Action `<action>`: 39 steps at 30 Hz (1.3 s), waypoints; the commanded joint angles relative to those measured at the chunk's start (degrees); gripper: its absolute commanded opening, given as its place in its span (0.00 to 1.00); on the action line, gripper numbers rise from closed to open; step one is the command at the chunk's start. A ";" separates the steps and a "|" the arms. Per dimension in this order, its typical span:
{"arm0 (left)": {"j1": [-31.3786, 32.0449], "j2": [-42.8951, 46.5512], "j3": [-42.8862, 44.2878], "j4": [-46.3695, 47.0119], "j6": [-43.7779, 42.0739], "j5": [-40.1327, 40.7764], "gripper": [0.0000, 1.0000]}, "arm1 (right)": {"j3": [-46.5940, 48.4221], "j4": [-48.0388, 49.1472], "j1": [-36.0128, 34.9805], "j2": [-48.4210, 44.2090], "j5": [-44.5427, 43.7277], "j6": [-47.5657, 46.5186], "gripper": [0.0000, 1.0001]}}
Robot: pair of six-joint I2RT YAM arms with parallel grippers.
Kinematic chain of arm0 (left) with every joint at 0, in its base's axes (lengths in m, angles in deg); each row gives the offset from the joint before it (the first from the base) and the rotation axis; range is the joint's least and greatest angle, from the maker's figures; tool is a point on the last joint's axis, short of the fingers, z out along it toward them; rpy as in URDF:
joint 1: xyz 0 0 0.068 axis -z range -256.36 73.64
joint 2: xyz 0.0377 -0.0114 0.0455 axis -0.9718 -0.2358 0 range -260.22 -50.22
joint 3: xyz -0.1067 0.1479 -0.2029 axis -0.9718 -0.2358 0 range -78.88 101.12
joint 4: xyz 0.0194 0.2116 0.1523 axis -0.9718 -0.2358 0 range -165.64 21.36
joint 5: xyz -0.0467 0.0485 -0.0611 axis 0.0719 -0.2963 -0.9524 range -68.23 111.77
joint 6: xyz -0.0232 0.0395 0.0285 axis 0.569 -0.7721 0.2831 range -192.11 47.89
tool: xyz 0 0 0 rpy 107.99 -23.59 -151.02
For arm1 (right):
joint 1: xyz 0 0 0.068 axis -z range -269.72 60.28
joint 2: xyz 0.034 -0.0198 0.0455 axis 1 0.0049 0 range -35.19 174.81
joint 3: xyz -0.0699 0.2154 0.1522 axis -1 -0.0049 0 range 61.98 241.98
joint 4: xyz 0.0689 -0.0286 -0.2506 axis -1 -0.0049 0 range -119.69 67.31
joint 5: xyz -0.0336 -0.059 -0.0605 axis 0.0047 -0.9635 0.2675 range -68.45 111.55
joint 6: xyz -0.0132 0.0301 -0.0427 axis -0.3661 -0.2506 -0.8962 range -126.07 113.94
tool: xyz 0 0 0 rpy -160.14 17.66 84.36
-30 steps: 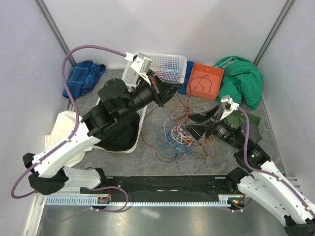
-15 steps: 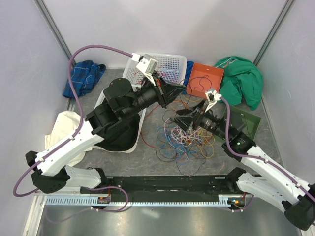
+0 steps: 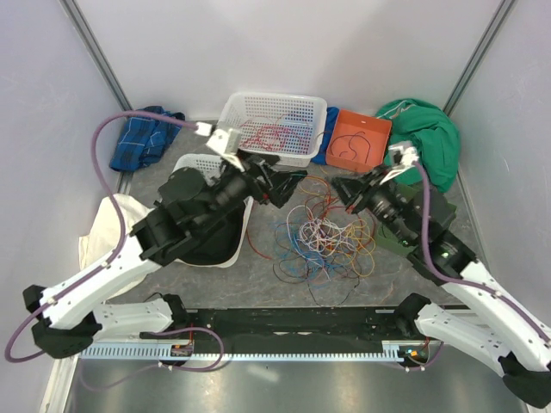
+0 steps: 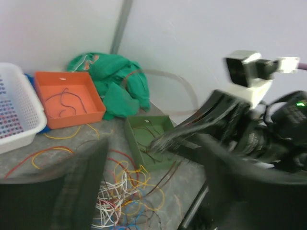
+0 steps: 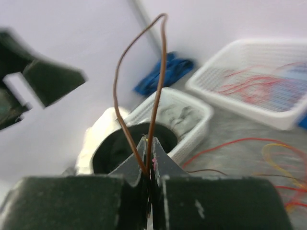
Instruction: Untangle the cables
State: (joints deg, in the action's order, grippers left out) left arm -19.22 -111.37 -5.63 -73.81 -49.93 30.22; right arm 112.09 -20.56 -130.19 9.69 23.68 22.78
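Note:
The cables (image 3: 323,237) lie in a loose, many-coloured tangle on the grey table between the two arms, and they show low in the left wrist view as cables (image 4: 120,191). My left gripper (image 3: 288,185) hovers at the tangle's upper left, open and empty; its dark fingers (image 4: 62,191) are spread wide. My right gripper (image 3: 342,186) is above the tangle's upper right. In its own view the right gripper (image 5: 149,146) is shut on a thin brown cable (image 5: 160,72) that loops upward from the jaws.
A white basket (image 3: 258,110) holding red wires stands at the back, with an orange tray (image 3: 379,129) and a green cloth (image 3: 426,138) to its right. A green tray (image 4: 132,134) sits under the right arm. At left are a blue cloth (image 3: 146,138), a white tub (image 3: 194,163) and a white cloth (image 3: 108,228).
The left gripper opened and drew back toward the left. The right gripper closed on a brown cable and pulled away from the tangle upward and toward the back.

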 commanded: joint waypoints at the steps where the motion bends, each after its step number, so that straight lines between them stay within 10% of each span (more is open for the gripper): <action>1: 0.16 8.13 -8.72 10.43 -0.90 13.07 1.00 | 9.82 -16.00 0.04 -2.34 -24.22 -6.25 0.00; 7: 0.07 15.18 -21.65 21.07 -1.61 17.49 1.00 | 23.00 -24.27 0.04 -1.47 -37.18 -10.29 0.00; 16: 0.16 2.54 -29.13 34.77 4.44 -7.97 1.00 | 34.18 -31.57 -0.05 0.47 -52.48 -12.76 0.00; 22: 0.34 -11.60 -29.40 41.64 9.20 -21.00 1.00 | 36.54 -32.71 -0.05 0.64 -53.90 -13.37 0.00; 39: 7.27 -28.66 -32.92 57.38 4.03 -21.02 1.00 | 70.22 -34.04 -0.66 13.30 -52.40 -18.47 0.00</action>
State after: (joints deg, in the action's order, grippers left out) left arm -14.87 -136.96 -40.29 -22.10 -42.19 9.56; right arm 179.82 -55.24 -130.32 22.13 -28.32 6.62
